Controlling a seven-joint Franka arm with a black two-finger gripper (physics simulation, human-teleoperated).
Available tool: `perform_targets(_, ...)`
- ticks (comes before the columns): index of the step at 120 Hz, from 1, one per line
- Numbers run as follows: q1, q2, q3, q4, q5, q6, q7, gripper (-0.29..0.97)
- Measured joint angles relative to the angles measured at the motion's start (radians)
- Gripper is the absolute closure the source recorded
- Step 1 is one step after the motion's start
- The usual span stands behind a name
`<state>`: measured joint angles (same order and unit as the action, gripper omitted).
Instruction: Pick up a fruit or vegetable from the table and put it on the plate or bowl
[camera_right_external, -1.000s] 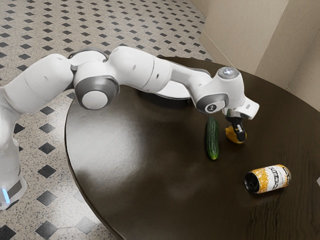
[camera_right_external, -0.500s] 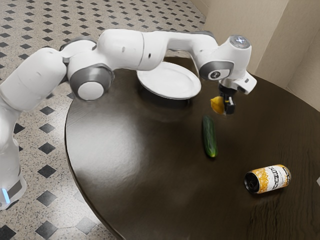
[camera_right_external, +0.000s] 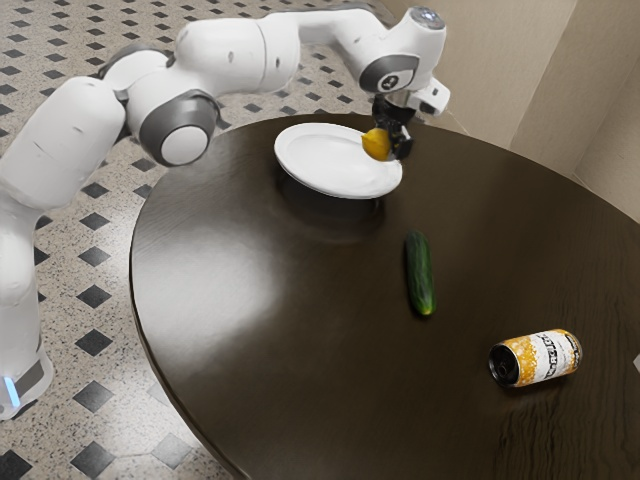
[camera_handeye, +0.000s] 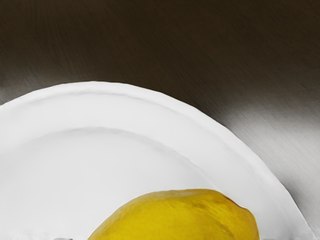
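The claw (camera_right_external: 387, 141) was closed on a lemon (camera_right_external: 375, 145), held just above the right rim of the white plate (camera_right_external: 320, 160), likely so the fruit could be released inside it. A cucumber (camera_right_external: 420, 272) and a can (camera_right_external: 536, 357) lay nearer on the worktop (camera_right_external: 280, 330).

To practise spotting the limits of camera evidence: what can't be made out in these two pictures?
1. Wrist view: the lower part of the lemon is cut off by the picture's edge, as is much of the plate.
2. Exterior view: the jaws hide part of the lemon; whether it touches the plate cannot be told.
3. Exterior view: the label of the can is too small to read.
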<state>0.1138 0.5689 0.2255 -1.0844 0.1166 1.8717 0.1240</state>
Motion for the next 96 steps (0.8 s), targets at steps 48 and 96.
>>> perform_targets(48,0.066,0.022,0.009,-0.082,-0.001,0.001,0.008,0.26)
perform_targets(96,0.039,-0.132,-0.005,-0.052,-0.054,-0.121,0.016,0.06)
